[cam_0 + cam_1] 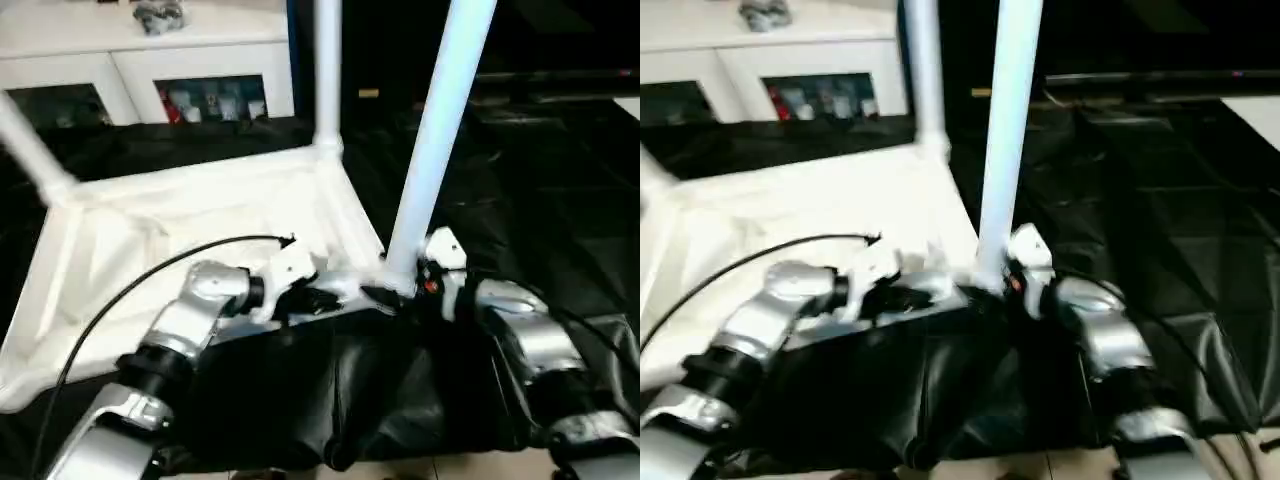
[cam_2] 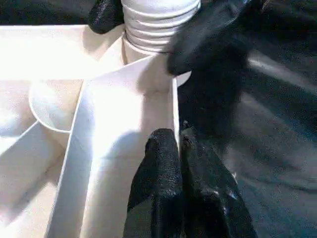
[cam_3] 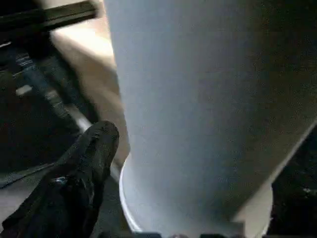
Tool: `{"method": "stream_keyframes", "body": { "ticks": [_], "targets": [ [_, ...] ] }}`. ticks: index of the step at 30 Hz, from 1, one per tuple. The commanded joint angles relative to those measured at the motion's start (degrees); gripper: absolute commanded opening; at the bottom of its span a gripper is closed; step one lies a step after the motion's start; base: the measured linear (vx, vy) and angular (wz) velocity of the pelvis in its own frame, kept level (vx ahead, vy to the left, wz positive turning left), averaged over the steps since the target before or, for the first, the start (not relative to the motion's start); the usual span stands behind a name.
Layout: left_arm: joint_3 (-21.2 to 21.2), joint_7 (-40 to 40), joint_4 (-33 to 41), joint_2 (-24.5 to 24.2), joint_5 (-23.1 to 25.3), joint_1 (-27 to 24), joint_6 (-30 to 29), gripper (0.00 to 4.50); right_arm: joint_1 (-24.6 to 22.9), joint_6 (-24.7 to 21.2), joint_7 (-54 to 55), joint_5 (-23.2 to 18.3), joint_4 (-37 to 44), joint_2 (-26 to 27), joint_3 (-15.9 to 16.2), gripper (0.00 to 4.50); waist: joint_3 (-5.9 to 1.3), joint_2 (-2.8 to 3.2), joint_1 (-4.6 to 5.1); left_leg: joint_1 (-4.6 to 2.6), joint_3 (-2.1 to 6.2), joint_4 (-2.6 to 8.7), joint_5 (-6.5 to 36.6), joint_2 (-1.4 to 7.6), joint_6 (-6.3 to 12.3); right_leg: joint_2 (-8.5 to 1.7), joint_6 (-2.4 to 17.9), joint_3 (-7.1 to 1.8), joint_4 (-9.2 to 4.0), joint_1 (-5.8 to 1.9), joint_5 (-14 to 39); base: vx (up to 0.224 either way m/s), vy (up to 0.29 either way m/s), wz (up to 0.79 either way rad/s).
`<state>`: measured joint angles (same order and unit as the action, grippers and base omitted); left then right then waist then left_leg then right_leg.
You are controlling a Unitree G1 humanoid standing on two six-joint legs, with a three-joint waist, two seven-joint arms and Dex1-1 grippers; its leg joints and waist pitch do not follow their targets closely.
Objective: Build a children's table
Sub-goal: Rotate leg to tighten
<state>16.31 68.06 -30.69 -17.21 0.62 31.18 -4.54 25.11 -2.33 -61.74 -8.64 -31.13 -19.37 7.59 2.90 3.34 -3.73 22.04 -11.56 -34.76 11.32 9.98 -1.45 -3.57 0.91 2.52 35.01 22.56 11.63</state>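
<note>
Our left gripper point(image 2: 181, 163) has its two black fingers pressed together, resting against the near rim wall of the white plastic rectangular tabletop point(image 1: 180, 240), which lies upside down on the black cloth point(image 1: 520, 180) with its ribbed underside facing up. From the far left corner a white tapered tube leg point(image 1: 30, 150) leans outward; a second leg point(image 1: 327, 70) stands upright at the far right corner. At the near right corner a third long white leg point(image 1: 440, 130) sits in its round socket, tilted slightly right. Our right gripper point(image 1: 405, 290) is at this leg's base, fingers spread on either side of it; one finger point(image 3: 81, 173) stands just beside the tube. Behind stands a white cabinet point(image 1: 150, 60).
</note>
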Motion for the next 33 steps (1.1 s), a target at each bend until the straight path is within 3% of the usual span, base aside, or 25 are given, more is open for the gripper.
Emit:
{"method": "stream_keyframes", "body": {
  "ticks": [1, 9, 14, 24, 26, 27, 28, 30, 33],
  "targets": [
    [2.4, 1.5, -0.4, 1.4, -0.8, 1.9, 1.6, 0.00, -1.0, -1.8, -6.4, -0.7, 3.2, 1.3, 6.0, 3.81, -3.33, -0.25, -0.06, -1.36, 1.77, 4.42, 12.1, 3.92, 3.84, -4.96, 14.7, -2.47, -4.42, -2.28, 10.0, 0.000, 0.000, 0.00],
    [1.7, 4.9, -3.9, -0.4, -0.8, 4.0, 3.5, 0.00, -3.0, -5.1, -13.9, -1.9, 7.7, -1.7, 8.6, 3.18, -3.58, -0.22, -1.13, -1.52, 1.83, 4.35, 10.5, 3.98, 3.26, -5.17, 14.4, -2.58, -4.28, -2.22, 8.9, 0.000, 0.000, 0.00],
    [1.7, 5.5, -4.4, -0.5, -0.7, 3.8, 4.1, 0.00, -3.2, -5.2, -14.0, -1.1, 7.6, -1.7, 8.9, 2.87, -3.68, -0.27, -1.19, -1.33, 1.85, 4.27, 9.5, 3.95, 3.48, -5.16, 14.8, -2.45, -4.02, -2.31, 7.2, 0.000, 0.000, 0.00],
    [1.3, 2.6, -5.6, 0.5, 0.0, 3.8, 3.9, 0.00, -3.2, -5.0, -8.7, -0.4, 6.5, 0.8, 7.0, 2.79, -3.64, -0.49, -1.15, -1.31, 1.79, 4.26, 9.6, 3.91, 3.44, -5.16, 14.3, -2.48, -4.15, -2.23, 8.6, 0.000, 0.000, 0.00],
    [0.2, -3.3, -6.6, 2.9, 0.8, 4.5, 2.6, 0.00, -1.2, -2.6, 1.9, 2.3, 1.7, 4.3, 4.6, 2.79, -3.16, -0.31, -0.56, -1.64, 1.88, 4.63, 12.5, 3.79, 1.60, -5.34, 13.8, -2.52, -4.77, -1.71, 14.0, 0.000, 0.000, 0.00],
    [-0.3, -7.7, -7.1, 4.9, 1.5, 5.0, 2.6, 0.00, 0.7, -2.4, 9.8, 3.7, -2.2, 7.0, 2.7, 2.78, -2.69, -0.46, 0.04, -1.76, 2.18, 4.94, 15.9, 3.53, -0.06, -5.45, 12.7, -2.36, -5.28, -1.84, 20.6, 0.000, 0.000, 0.00],
    [-0.3, -7.8, -7.1, 4.9, 1.6, 5.0, 2.6, 0.00, 0.8, -2.4, 10.0, 3.7, -2.3, 7.0, 2.6, 2.78, -2.53, -0.55, 0.22, -1.92, 2.37, 5.07, 17.3, 3.46, -0.63, -5.52, 11.7, -2.32, -5.66, -1.86, 24.0, 0.000, 0.000, 0.00],
    [-0.1, -11.5, -6.2, 7.4, 2.2, 4.8, 1.7, 0.00, 3.2, -3.1, 19.6, 3.9, -6.6, 10.7, -0.2, 2.77, -2.36, -0.24, 1.27, -2.61, 2.83, 5.27, 21.6, 3.45, -2.17, -5.71, 9.4, -2.37, -6.43, -1.37, 31.0, -0.025, 0.004, -0.02],
    [-0.1, -15.4, -5.7, 10.1, 2.8, 4.7, 0.2, 0.00, 5.3, -3.1, 28.7, 4.2, -10.1, 14.0, -2.3, 2.76, -2.64, -0.44, 2.13, -2.06, 2.99, 5.68, 21.1, 3.47, -2.12, -5.41, 9.3, -2.33, -6.18, -1.67, 27.0, 0.000, 0.000, 0.00]
  ]
}}
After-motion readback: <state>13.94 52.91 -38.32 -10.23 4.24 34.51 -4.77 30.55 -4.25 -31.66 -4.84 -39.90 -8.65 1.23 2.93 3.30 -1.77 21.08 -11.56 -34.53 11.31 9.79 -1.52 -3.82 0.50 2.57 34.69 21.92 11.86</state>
